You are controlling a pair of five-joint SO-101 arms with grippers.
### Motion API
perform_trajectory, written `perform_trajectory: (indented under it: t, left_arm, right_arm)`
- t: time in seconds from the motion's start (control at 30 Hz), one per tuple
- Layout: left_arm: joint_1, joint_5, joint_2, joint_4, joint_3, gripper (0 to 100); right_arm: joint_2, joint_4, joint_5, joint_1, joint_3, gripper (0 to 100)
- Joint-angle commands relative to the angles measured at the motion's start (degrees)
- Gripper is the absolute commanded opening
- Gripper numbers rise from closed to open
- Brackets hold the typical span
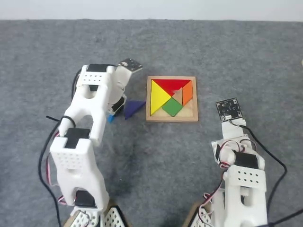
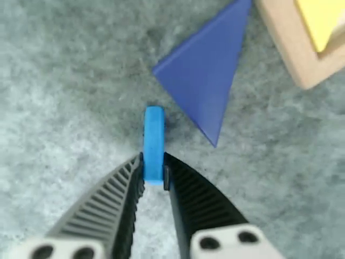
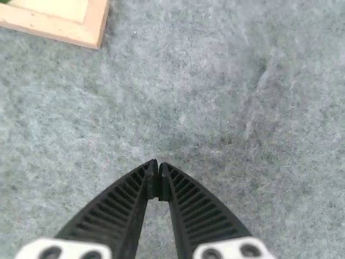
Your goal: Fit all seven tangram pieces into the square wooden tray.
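Two grippers are closed, the left gripper [image 2: 153, 164] pinching a blue piece [image 2: 154, 137] just beside the triangle [image 2: 207, 81], the right gripper [image 3: 158, 170] empty over carpet [image 3: 242, 81].

The tabletop [image 1: 199, 45] is covered all over in grey, felt-like fabric with a fuzzy, mottled nap and faint lighter streaks. Beyond its far edge runs a pale, plain strip [image 1: 151, 8], full width.
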Motion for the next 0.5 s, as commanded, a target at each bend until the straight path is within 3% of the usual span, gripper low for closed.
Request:
perform_trajectory:
  t: [0.0, 0.2, 0.47]
  left_arm:
    - [2.20, -0.44, -5.54, 1.85, -1.45, 3]
    - [5.01, -0.44, -8.53, 5.27, -4.26, 3]
    - [21.45, -8.97, -12.04, 4.48, -5.58, 3]
  right_arm:
    - [-1.45, -1.19, 0.09, -0.22, -0.35, 0.8]
    - [-1.45, -1.19, 0.09, -0.22, -0.35, 0.8]
    - [-1.54, -1.36, 0.09, 3.21, -0.70, 0.8]
